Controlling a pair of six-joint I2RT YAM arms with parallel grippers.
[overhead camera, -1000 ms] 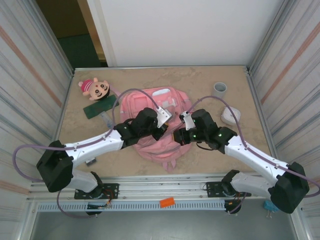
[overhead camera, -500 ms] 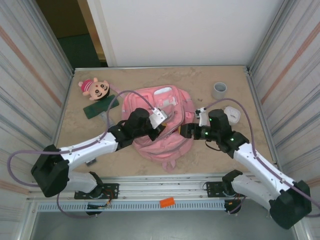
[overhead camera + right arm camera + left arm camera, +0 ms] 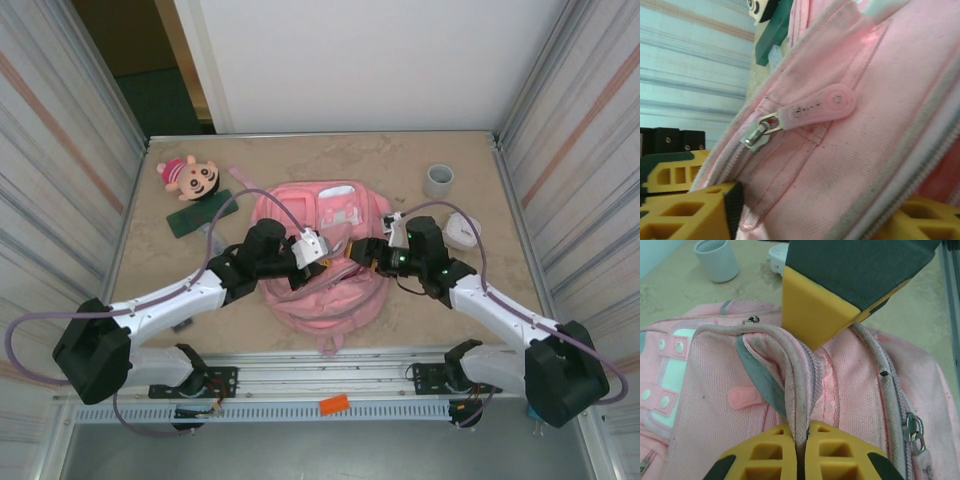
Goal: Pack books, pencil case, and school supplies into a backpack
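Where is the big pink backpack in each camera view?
Top external: the large pink fabric backpack lies mid-frame.
Left wrist: it spans the lower frame, its piped rim pinched in the left gripper.
Right wrist: it runs diagonally across, pink zip pull central.
Shared landmark: grey cup, upper right from above, top-left at the left wrist.

White arm links (image 3: 175, 295), black joints (image 3: 95, 350), mauve cables (image 3: 432, 204), yellow honeycomb jaws faced in dark green
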